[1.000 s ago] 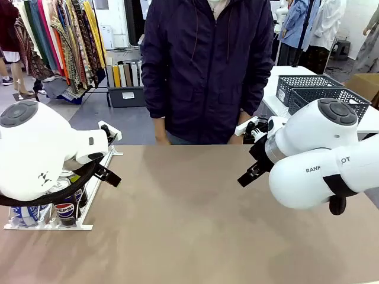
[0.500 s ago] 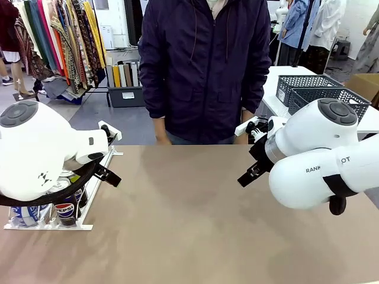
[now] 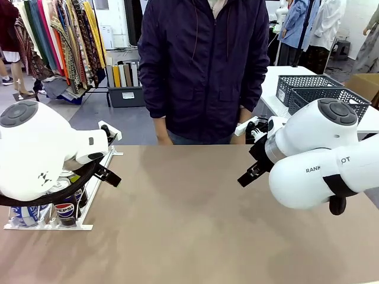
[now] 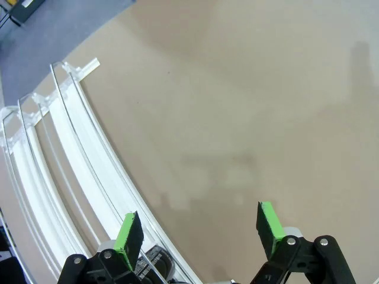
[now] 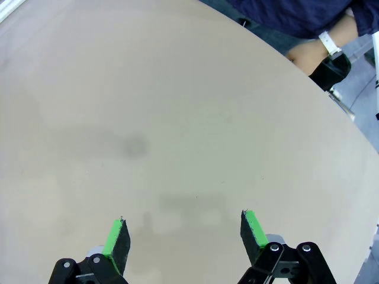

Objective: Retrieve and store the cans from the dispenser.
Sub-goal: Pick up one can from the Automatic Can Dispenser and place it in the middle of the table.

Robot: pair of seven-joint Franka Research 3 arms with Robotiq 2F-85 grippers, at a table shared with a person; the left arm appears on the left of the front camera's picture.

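The dispenser (image 3: 90,198), a flat white rack, lies at the table's left edge, partly hidden under my left arm (image 3: 41,151). Its front end holds cans: a blue one (image 3: 23,214) and a black one (image 3: 65,210), with silver tops behind them. In the left wrist view my left gripper (image 4: 198,228) stands open above bare table, with the dispenser's curved white rails (image 4: 71,160) just beside its left finger. My right gripper (image 5: 185,234) is open too, hovering over bare tabletop far from the cans. Nothing sits between either pair of fingers.
A person in a dark jacket (image 3: 204,71) stands at the far edge, one hand with a white wristband (image 5: 311,53) near the table's corner. Two dark grey lattice baskets (image 3: 320,89) sit on a white side table at the back right. The tan tabletop (image 3: 189,225) spreads between the arms.
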